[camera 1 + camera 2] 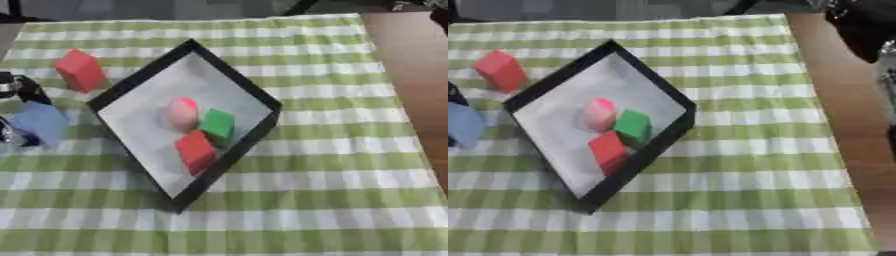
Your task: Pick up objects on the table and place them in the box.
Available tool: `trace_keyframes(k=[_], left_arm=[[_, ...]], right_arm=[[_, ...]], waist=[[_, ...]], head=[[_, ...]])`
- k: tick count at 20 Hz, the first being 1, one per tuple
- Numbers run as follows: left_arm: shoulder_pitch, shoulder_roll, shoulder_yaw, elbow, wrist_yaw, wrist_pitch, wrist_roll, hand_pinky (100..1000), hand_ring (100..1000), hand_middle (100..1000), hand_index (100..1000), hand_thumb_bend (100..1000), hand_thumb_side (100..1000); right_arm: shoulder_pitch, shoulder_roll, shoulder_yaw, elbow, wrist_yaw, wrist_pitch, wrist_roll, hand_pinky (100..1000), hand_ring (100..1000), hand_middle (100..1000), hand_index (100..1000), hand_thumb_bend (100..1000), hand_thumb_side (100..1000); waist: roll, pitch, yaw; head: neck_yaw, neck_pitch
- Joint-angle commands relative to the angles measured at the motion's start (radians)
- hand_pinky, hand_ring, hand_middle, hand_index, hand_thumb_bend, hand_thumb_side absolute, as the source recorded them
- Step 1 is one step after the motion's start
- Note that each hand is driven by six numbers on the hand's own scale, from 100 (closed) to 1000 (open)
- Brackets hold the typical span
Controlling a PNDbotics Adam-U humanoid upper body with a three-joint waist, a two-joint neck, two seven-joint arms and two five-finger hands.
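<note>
In the black-rimmed shallow box [140, 82]: pink rounded piece [182, 113], green cube [217, 125], red block [195, 150]. Outstanding on the worktop: red block [80, 69]; pale blue block [39, 122], pinched in left hand [19, 90]. Right hand [866, 25]: fingers' state indeterminable.

Left hand [19, 107] around blue block [41, 122]

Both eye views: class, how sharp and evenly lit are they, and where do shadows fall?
Left eye view: soft blur all over, even light, a faint shadow beside the green block in the box. Right eye view: equally soft; the dark shape at the upper right corner is too blurred to identify.
</note>
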Motion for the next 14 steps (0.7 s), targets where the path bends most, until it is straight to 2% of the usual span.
trace_keyframes(k=[1,6,14], left_arm=[[-0.023,0.039,0.021,-0.039,0.032,-0.23,-0.236,689,606,483,574,394,100],[-0.031,0.06,0.039,-0.107,0.066,-0.202,-0.207,658,556,422,500,398,100],[-0.076,0.054,0.075,-0.216,0.101,-0.159,-0.165,655,550,425,505,417,100]], right_arm=[[-0.012,-0.019,-0.014,-0.005,0.003,0.002,-0.002,884,730,628,771,206,288],[-0.012,-0.02,-0.014,-0.004,0.002,0.002,-0.002,884,730,628,771,205,288],[-0.011,-0.023,-0.014,-0.002,-0.001,0.001,-0.004,884,730,628,771,204,287]], waist=[[-0.003,-0.012,0.002],[-0.003,-0.017,0.005],[-0.002,-0.023,0.007]], head=[[-0.004,-0.002],[-0.01,-0.002],[-0.016,-0.002]])
